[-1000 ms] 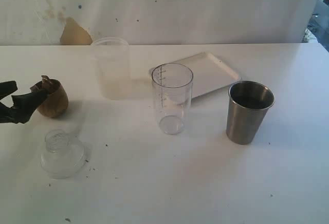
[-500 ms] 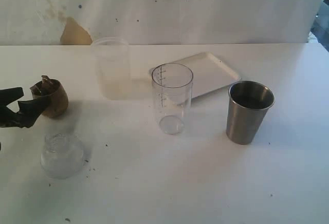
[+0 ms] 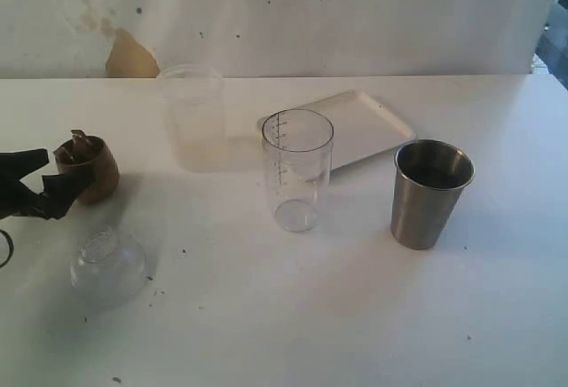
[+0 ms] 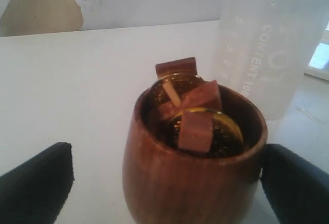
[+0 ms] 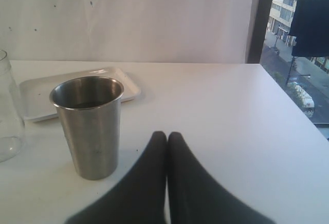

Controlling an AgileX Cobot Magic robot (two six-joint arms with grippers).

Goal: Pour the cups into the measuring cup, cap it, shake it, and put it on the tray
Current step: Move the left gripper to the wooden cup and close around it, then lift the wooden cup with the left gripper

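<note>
Fingers (image 4: 38,183) of L gripper (image 4: 167,167) spread wide, wooden cup (image 3: 89,169) sits between them on table (image 3: 284,325); I can't tell if they touch. R gripper (image 5: 167,137) pressed together, steel tumbler (image 5: 90,126) near, apart.

Looks like bare robot test room, makeshift lab rather than home kitchen. Plain white surface (image 3: 355,316), speckled with dark crumbs and dirt. White wall (image 3: 355,14) behind it, scuffed and spotted, with tan patch (image 3: 129,57) low down near surface edge. Black right claw (image 5: 167,135), tips pressed together, hangs over surface: robot rig. Window (image 5: 295,54) beside surface, dark frame; city buildings (image 5: 284,13) and street (image 5: 300,98) lie far below, so room sits on upper floor in town.
</note>
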